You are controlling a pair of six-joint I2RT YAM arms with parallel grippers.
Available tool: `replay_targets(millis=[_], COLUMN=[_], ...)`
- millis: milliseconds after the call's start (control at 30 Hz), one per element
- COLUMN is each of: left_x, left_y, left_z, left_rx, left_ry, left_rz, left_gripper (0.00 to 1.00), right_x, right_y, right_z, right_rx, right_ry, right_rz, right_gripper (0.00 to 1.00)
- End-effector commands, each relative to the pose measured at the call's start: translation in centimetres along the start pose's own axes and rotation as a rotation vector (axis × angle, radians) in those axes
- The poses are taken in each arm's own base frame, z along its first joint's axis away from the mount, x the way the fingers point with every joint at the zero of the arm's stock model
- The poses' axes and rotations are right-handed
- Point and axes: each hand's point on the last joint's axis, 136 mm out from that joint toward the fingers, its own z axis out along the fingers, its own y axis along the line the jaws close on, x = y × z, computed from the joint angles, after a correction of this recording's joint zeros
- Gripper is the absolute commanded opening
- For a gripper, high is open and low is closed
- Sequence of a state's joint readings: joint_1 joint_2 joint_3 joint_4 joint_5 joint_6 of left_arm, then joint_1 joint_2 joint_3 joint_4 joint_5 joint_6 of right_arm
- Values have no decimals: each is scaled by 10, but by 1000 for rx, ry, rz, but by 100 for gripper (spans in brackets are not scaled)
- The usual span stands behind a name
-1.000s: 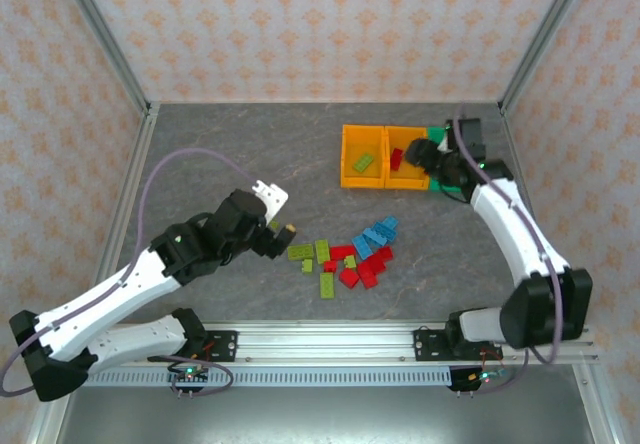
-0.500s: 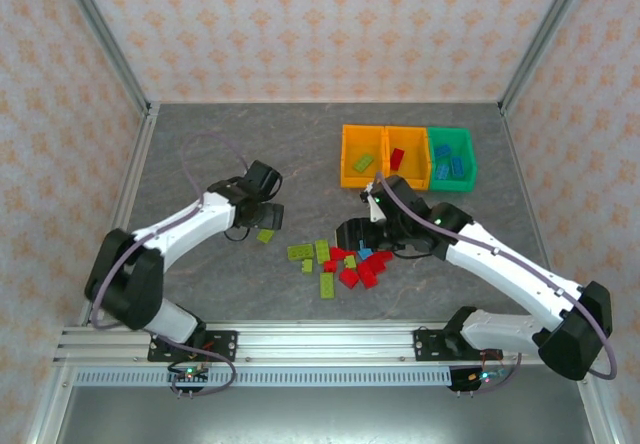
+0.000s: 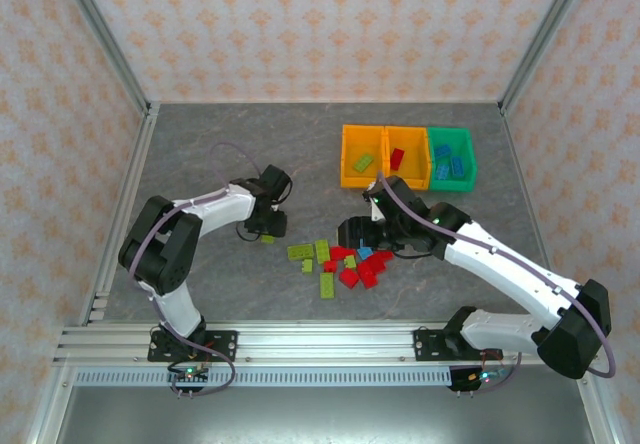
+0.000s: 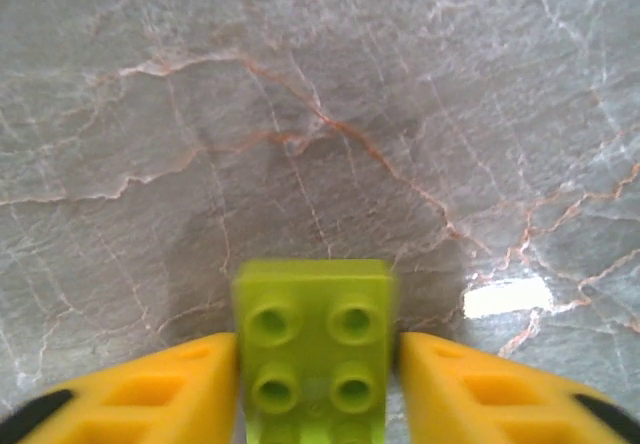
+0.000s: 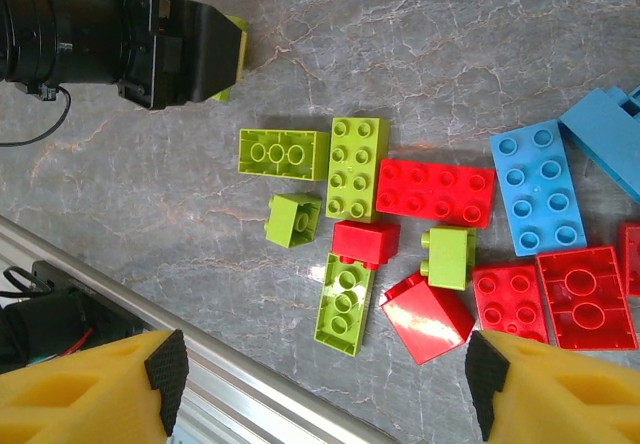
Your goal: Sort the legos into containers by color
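A studs-up lime lego (image 4: 312,349) sits pinched between my left fingers (image 4: 150,394) at bottom centre; overhead, loose legos (image 3: 345,259) cluster centre, three containers (image 3: 386,164) upper right.

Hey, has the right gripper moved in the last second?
Yes. The right gripper moved away from the green bin toward the table's near edge, and is now over the loose legos.

You see a grey marbled tabletop (image 3: 220,134), enclosed by patterned wallpaper walls (image 3: 300,24), with an aluminium rail (image 3: 320,337) along its near edge.
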State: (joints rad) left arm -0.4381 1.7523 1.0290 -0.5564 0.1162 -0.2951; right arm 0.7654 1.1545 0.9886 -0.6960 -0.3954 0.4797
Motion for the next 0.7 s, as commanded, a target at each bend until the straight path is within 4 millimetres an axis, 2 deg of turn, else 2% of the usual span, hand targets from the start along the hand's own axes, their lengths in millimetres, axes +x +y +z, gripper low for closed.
replay_targets(millis=[0,133,233,267,400,467,600,667], left_x=[7,3,-13,-20,-52,-71,-125,-155], left_y=[-3,-16,-30,-38,-93,-119,-166,-186], left_z=[11,-6,-44,-62,-124,-140,-146,-141], left_rx=[20,112,173,184,253,274,267,267], left_ry=[29,-20,-117,-173,-379,-448,-545,-582], left_rz=[-3,-16,-29,-27,26,49,82,88], left_gripper=[35,26,22,21,22,22,22,22], right_x=[1,-7,-19,-24,-40,-47,-51,-48], right_y=[-3,-3,-8,-10,-23,-34,-54,-60], right_z=[-1,-5,-13,-18,-35,-46,-67,-70], right_rx=[24,40,71,86,145,188,233,231], right_ry=[-2,-40,-112,-147,-284,-359,-492,-516], right_rz=[16,26,40,47,84,124,225,245], right_gripper=[75,75,75,75,75,76,78,78])
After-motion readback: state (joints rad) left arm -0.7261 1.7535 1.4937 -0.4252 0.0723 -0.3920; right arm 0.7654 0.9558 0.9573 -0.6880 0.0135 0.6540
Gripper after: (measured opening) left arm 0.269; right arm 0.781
